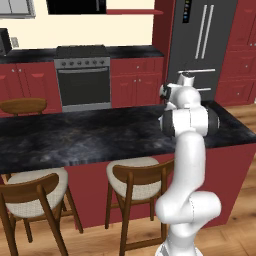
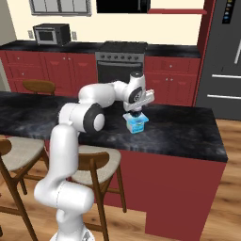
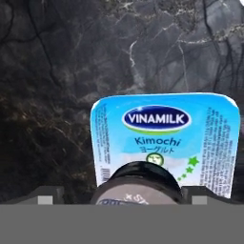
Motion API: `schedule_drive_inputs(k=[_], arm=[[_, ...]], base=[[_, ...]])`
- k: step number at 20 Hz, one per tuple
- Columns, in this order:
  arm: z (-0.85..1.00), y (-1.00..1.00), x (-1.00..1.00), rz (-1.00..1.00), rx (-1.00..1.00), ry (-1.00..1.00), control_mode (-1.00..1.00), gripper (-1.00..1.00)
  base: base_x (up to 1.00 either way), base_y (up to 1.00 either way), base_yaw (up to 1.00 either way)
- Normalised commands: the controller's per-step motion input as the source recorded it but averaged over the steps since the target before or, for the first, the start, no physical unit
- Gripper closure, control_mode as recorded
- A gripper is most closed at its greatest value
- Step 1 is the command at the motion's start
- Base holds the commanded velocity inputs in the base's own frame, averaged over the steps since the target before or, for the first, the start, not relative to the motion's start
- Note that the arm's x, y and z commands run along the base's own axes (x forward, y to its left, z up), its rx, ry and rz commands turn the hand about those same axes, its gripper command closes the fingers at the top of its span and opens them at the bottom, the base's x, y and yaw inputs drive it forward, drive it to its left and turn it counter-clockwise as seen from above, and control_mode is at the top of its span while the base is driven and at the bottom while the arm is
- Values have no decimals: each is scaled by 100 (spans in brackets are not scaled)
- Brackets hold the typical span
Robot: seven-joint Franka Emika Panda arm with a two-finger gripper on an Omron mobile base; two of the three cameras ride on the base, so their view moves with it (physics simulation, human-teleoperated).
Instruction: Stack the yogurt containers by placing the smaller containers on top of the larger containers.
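Setting: simulated kitchen with red cabinets, wood floor and a long island topped in dark marbled stone [image 2: 188,127].
Boxy pack: a pale blue-and-white yogurt pack [image 3: 167,138] lies flat on the island top, its lid facing up, printed "VINAMILK" in a dark blue oval, "Kimochi" below it and green stars near one corner. In the right base view the pack [image 2: 139,124] is a small blue block near the middle of the island top.
Dark cup: a round dark-rimmed cup [image 3: 138,183] sits on the pack's lid, at the lid's edge nearest the camera in the hand view; its lower part is cut off by the picture's bottom, so its colour and top are hard to read.
Gripper: the gripper [image 3: 121,196] hangs directly over the pack, pointing down. Its two dark fingertips [image 3: 45,196] stand either side of the cup with a gap to the cup's wall on each side, so the jaws are spread wide and hold nothing.
Arm: the white arm [image 2: 101,96] reaches out level above the island top to the pack.
Around the pack: bare stone on all sides of it.
Stools: wooden stools with pale cushions [image 2: 92,164] stand at the island's near side.
Far wall: beyond the pack, an oven [image 2: 120,66] with a dark cooktop; a microwave [image 2: 52,34] on the back counter left of the oven; a dark grey refrigerator [image 2: 223,56] to the oven's right.
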Motion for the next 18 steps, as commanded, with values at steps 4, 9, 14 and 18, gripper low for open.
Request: schedule_drive_inputs(k=[4, 9, 14, 18], arm=[[3, 58, -6, -29, 7, -7, -100, -100], [32, 47, -22, -26, 11, -1, -100, -100], [54, 48, -44, -27, 14, 0, -100, -100], [55, 52, -68, -30, 14, 0, -100, -100]], base=[[0, 0, 0], [0, 0, 0], [0, 0, 0], [0, 0, 0]])
